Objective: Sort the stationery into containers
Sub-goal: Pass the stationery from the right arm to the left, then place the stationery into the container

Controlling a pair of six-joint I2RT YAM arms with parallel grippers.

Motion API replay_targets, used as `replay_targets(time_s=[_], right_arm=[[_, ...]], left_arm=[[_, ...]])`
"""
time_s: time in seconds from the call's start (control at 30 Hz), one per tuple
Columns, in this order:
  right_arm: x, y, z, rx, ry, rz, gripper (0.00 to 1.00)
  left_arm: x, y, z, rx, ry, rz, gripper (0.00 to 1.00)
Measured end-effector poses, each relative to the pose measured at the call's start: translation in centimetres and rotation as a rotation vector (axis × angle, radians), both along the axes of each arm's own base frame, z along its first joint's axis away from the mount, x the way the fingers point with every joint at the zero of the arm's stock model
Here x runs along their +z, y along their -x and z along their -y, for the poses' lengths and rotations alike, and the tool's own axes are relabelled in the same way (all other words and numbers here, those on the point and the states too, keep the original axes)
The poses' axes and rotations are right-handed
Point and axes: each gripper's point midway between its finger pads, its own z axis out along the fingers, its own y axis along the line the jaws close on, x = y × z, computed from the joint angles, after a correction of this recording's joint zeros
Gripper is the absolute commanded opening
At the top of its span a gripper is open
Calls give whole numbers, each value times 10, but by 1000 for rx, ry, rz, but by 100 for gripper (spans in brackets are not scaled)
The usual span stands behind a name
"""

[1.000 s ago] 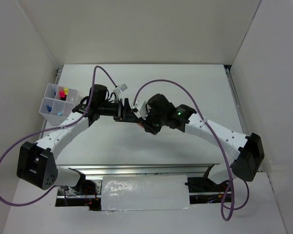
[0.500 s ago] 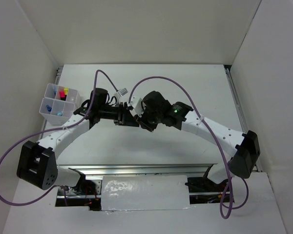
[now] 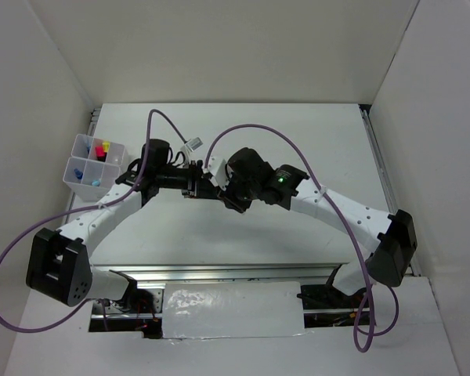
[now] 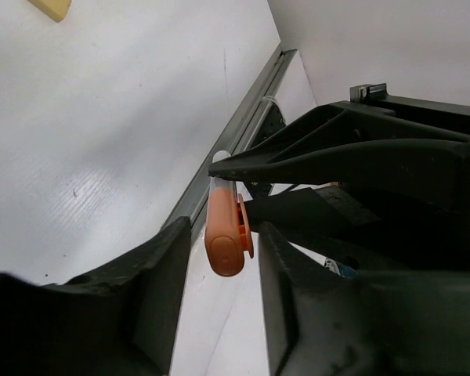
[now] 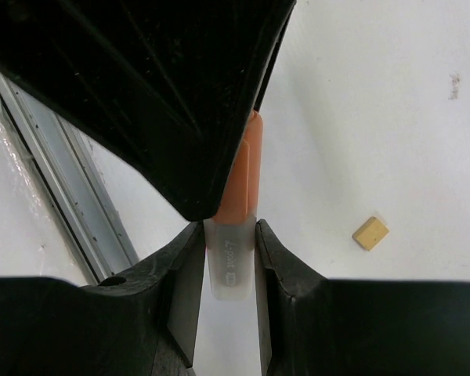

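Observation:
The orange-capped tube (image 5: 232, 262) hangs in the air between both grippers over the middle of the table. My right gripper (image 5: 229, 235) is shut on its clear end. My left gripper (image 4: 223, 233) is open, and the orange cap (image 4: 226, 231) sits between its fingers with a gap on each side. In the top view the left gripper (image 3: 204, 181) and the right gripper (image 3: 218, 183) meet tip to tip, and the tube is hidden there. The translucent organizer box (image 3: 77, 146) stands at the far left and holds pink-capped, yellow-capped and blue items.
A small tan block (image 5: 370, 233) lies on the table below the grippers; it also shows in the left wrist view (image 4: 52, 7). A metal rail (image 4: 227, 157) runs along the table's near edge. Purple cables loop above both arms.
The right gripper has barely moved with the tube, still meeting the left gripper. The left arm shifted slightly, and the orange cap now lies between its open fingers.

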Motion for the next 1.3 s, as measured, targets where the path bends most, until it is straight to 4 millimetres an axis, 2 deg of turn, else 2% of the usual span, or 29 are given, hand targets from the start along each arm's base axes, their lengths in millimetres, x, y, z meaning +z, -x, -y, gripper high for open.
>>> replay_targets(time_s=[0.17,0.2,0.23,0.27,0.3,0.4,0.47,0.57,0.63,0.67,0.77,0.8,0.9,0.97,1.07,1.13,1.2,1.3], right_arm=[[0,1,0,7,-1,0,0],[0,0,-1,6,-2,1,0],[1,0,-1,5,-2,4,4],[1,-1,0,3,-2,6,14],[1,-1,0,2,-1,6,36],[1,-1,0,0,-1,5,66],[1,0,-1,0,-4,1,75],[4,-1,1,-2,-18,-4,78],[10,-2,4,-6,-42,-8,79],[15,-5,8,-16,-60,-9,79],[31,-19,26,-76,-118,-1,79],[36,-26,35,-104,-137,3,79],[41,-40,51,-166,-162,2,78],[38,-45,57,-193,-164,-13,77],[31,-50,60,-218,-159,-36,76],[26,-53,61,-235,-153,-53,76],[18,-57,62,-248,-142,-73,75],[8,-60,61,-261,-127,-99,75]], left_arm=[[6,-2,1,3,19,1,36],[6,-3,1,4,20,4,30],[7,-3,1,5,21,5,26],[7,-4,1,4,22,5,21],[7,-4,1,4,22,4,14],[7,-4,1,3,23,3,0],[8,-7,-2,9,24,9,0],[9,-20,-16,60,15,15,0],[11,-40,-39,147,-5,24,0],[13,-55,-57,210,-23,41,0],[27,-93,-120,395,-124,134,0],[35,-107,-148,473,-190,186,0],[60,-130,-218,626,-403,348,0],[71,-135,-261,698,-550,427,0],[74,-133,-316,767,-749,451,0],[67,-131,-341,775,-835,430,0],[52,-130,-364,780,-901,381,0],[27,-126,-385,775,-954,296,0]])
